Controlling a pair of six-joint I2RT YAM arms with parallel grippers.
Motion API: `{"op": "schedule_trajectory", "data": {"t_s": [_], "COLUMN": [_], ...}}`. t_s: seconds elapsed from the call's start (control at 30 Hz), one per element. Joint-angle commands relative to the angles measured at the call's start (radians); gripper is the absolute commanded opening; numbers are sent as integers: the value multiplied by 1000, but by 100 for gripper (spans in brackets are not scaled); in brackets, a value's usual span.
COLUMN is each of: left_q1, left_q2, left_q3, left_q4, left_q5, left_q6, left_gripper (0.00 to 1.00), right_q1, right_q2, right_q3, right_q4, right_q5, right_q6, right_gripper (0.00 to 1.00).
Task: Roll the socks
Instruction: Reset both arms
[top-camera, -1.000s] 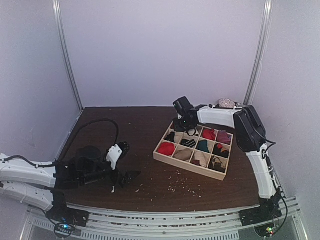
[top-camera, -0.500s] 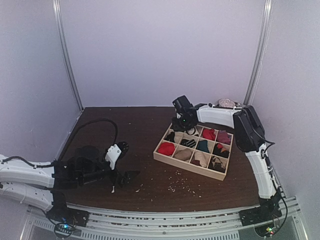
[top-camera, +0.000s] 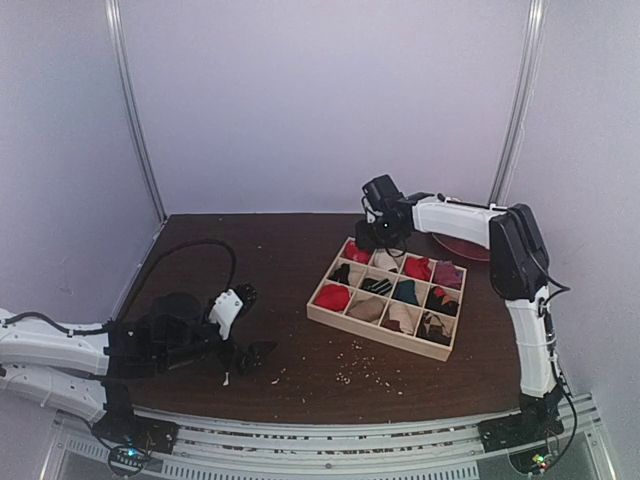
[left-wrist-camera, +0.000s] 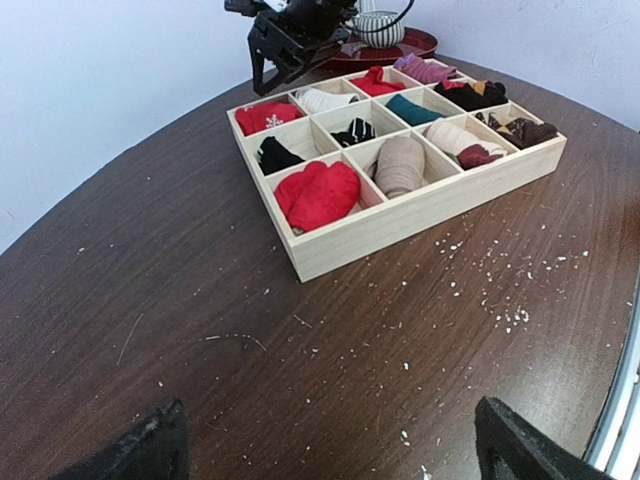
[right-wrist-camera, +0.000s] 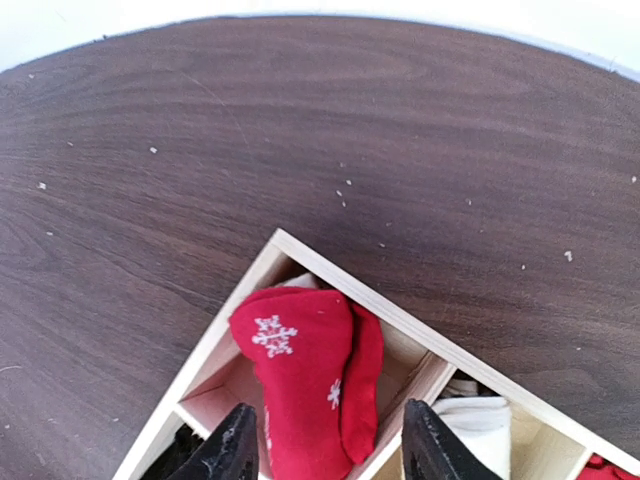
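A red sock with white snowflakes (right-wrist-camera: 300, 380) lies folded in the far-left corner compartment of the wooden tray (right-wrist-camera: 420, 332). It also shows in the top view (top-camera: 356, 250) and in the left wrist view (left-wrist-camera: 268, 116). My right gripper (right-wrist-camera: 330, 445) hangs open just above this sock, its jaws either side of it and not touching. It shows in the top view (top-camera: 378, 238) too. A purple-magenta sock (left-wrist-camera: 425, 68) lies in a back compartment. My left gripper (left-wrist-camera: 330, 450) is open and empty, low over the bare table at the near left (top-camera: 250, 328).
The tray (top-camera: 330, 318) holds several other rolled socks: red, beige, black, teal, white. A red plate (left-wrist-camera: 420, 45) with a striped round item (left-wrist-camera: 380, 28) stands behind the tray. White crumbs lie scattered on the dark table in front of the tray. Walls enclose the table.
My right gripper has moved a little back and to the right, off the tray's corner, and the red sock now shows in that compartment. The left arm has hardly moved.
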Motion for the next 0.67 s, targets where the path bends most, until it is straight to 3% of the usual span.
{"op": "schedule_trajectory", "data": {"t_s": [0.0,0.17,0.33,0.43,0.57,0.63], "left_q1": [16,21,21,21,21,21], "left_q2": [-7,-14,16,60,75,74], "left_q3": [45,88,187,246,255,268], "left_q4": [12,-32,-143,-228,-225,-239], "left_q5": [-31,-60,-327,-409,-431,-441], "left_q6": [-42,-128,-375,-406,-403,-400], "left_gripper": [98,98,98,98,98,98], "right_q1": [-2,-3,-10,-13,-13,-13], "right_q2": [-86,-171,-266,-321,-400,-442], "right_q3": [-26,-97,-174,-235,-311,-349], "right_q4": [-2,48,61,67,68,71], "right_q5": [-47,-48,-29,-24,7,14], "right_q6": [-19,-28,-46,-56,-74,-87], "right_gripper": [51,51,52,52,53,58]}}
